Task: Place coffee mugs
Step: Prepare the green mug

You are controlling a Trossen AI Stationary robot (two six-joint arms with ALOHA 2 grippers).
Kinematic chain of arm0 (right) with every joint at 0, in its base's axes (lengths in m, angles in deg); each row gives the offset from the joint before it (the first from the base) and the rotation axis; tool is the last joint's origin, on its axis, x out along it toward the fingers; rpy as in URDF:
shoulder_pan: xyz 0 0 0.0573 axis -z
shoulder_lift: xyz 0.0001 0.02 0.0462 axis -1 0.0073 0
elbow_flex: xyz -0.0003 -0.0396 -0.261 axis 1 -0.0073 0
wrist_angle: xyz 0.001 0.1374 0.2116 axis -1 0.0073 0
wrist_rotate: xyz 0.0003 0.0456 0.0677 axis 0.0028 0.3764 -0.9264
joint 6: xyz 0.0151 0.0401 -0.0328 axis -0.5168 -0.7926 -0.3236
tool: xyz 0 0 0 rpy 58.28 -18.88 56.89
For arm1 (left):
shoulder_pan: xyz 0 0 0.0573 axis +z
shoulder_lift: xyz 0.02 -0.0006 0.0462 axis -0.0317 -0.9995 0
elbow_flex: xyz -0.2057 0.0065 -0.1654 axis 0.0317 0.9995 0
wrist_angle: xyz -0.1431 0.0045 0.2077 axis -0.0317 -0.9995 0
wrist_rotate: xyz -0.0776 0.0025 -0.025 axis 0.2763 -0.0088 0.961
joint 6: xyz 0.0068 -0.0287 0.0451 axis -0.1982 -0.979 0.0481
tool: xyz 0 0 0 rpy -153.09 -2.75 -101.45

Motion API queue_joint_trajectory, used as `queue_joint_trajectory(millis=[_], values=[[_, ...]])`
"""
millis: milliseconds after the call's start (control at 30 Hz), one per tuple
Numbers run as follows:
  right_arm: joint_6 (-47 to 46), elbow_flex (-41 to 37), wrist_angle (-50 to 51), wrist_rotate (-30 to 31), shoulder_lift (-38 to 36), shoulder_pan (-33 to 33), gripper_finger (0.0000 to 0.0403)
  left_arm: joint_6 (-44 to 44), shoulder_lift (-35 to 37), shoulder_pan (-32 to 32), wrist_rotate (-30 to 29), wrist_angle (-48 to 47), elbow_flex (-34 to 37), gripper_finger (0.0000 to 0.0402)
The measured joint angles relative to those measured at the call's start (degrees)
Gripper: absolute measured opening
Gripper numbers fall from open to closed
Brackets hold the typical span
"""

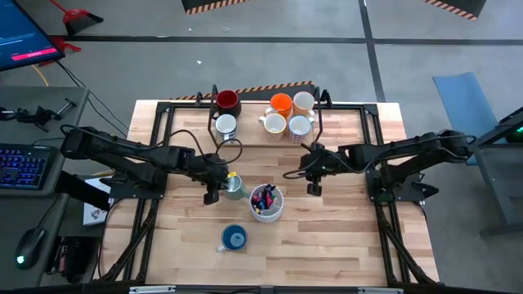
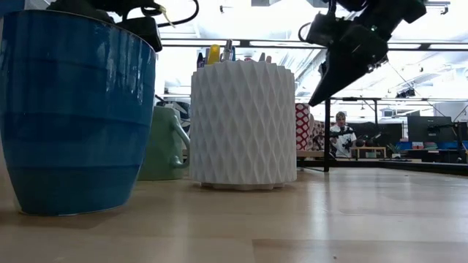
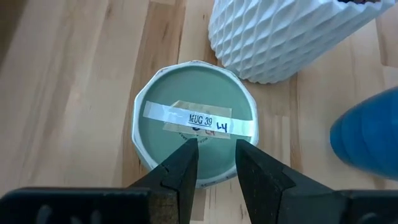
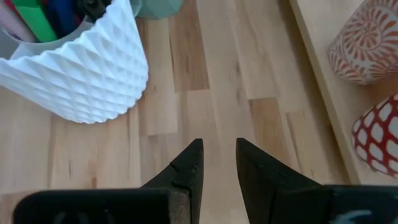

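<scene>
A green mug [image 3: 194,121] stands mouth down on the table beside the white pen cup [image 1: 266,202], its taped base facing up; it also shows as green mug [image 1: 234,188]. My left gripper [image 3: 216,146] hovers open just over that base, touching nothing. A blue mug [image 1: 234,238] stands nearer the table's near edge. Six mugs stand near the far edge, among them dark red [image 1: 226,100], orange [image 1: 281,104] and white [image 1: 225,125]. My right gripper [image 4: 219,146] hangs open over bare wood right of the pen cup, well above the table in the low view [image 2: 322,95].
The pen cup [image 3: 280,37] stands close to the green mug, near the table's middle. Two red-patterned mugs [image 4: 367,37] stand on a raised board beyond my right gripper. Bare wood lies along the near edge and both sides. A person [image 2: 341,135] sits far behind the table.
</scene>
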Motion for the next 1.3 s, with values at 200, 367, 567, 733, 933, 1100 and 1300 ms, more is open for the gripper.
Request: queue_joint_trajectory(millis=[200, 367, 567, 733, 933, 1100, 1300], values=[[0.5, 0.0, -0.1, -0.2, 0.0, 0.4, 0.0073, 1.7, -0.1, 0.0, -3.5, 1.8, 0.1, 0.0103], [-0.3, 0.0, -0.4, -2.1, 0.0, 0.4, 0.0073, 4.2, -1.4, 0.9, -3.7, 5.8, 0.2, 0.0103], [-0.1, 0.0, -0.9, -2.6, 0.0, 0.4, 0.0073, 7.5, -6.9, 3.5, -2.9, 12.9, -0.1, 0.0103], [-0.1, 0.0, -0.8, -2.6, 0.0, 0.4, 0.0073, 10.2, -10.9, 6.0, 0.7, 20.8, -0.1, 0.0103], [-0.1, 0.0, -0.2, -1.6, 0.0, 0.4, 0.0073, 14.0, -13.4, 8.4, 2.1, 21.1, -3.1, 0.0103], [-0.3, 0.0, 0.6, -1.2, 1.0, 0.4, 0.0073, 16.6, -16.9, 9.9, 4.3, 20.9, -6.4, 0.0103], [-0.3, 0.0, 0.5, -0.2, 4.5, 0.4, 0.0073, 18.0, -22.3, 10.0, 5.3, 22.4, -10.3, 0.0103]])
